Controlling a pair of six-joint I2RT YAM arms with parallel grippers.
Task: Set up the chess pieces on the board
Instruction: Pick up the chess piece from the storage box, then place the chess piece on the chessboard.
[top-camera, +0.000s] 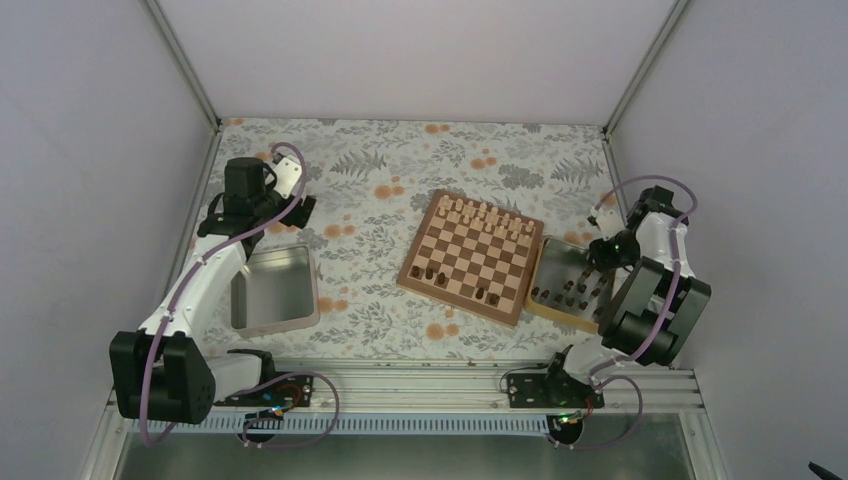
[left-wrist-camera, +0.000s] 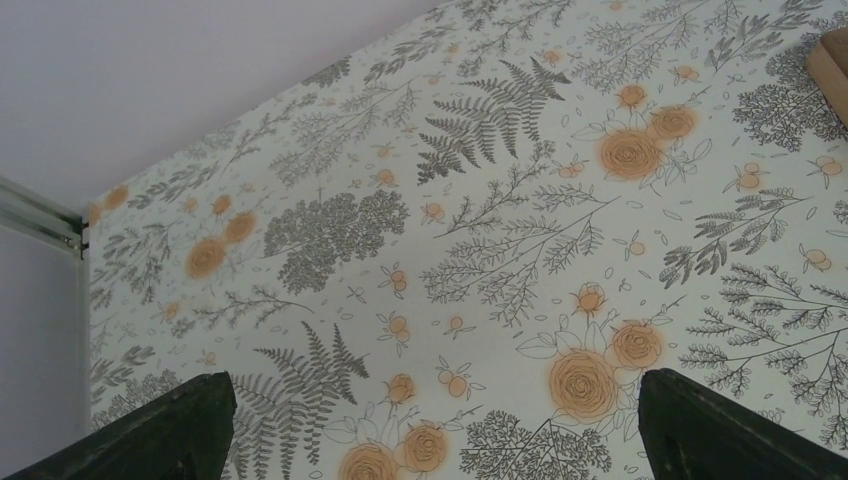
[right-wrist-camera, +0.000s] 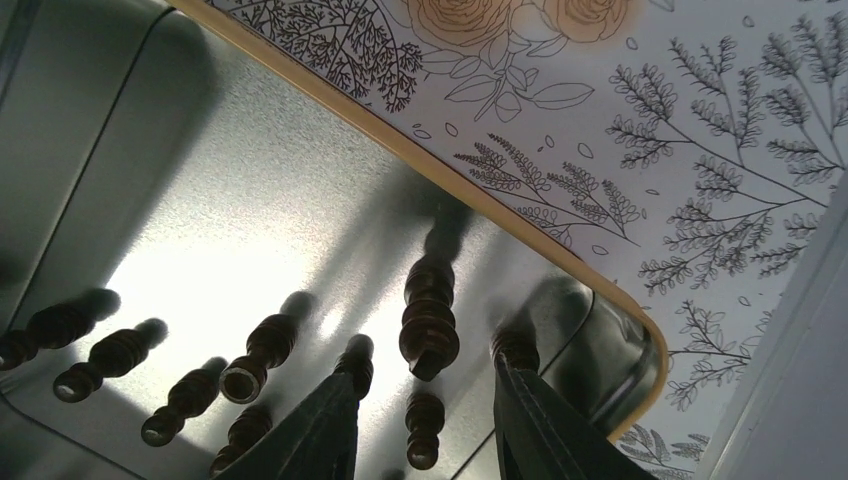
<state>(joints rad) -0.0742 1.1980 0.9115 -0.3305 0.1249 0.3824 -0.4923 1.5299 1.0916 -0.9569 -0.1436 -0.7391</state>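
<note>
A flowery cloth covers the counter (top-camera: 380, 180), with pale walls all around. The right jaws are open and hold nothing. Only the right wrist view shows this. Their two dark fingers (right-wrist-camera: 325, 430) hang over the tray (right-wrist-camera: 220, 180), and one dark chess piece (right-wrist-camera: 424, 432) sits below the gap between them, touching neither. Another one sits just past the tips, and more are off to the left.

The top view shows the tray just beside the right edge of the board (top-camera: 475, 255). A few dark chess pieces (top-camera: 437, 276) stand on its near squares, and pale pieces (top-camera: 485, 215) line its far side.

The left jaws are wide open and empty over bare cloth, behind the grey tin (top-camera: 275, 290).
</note>
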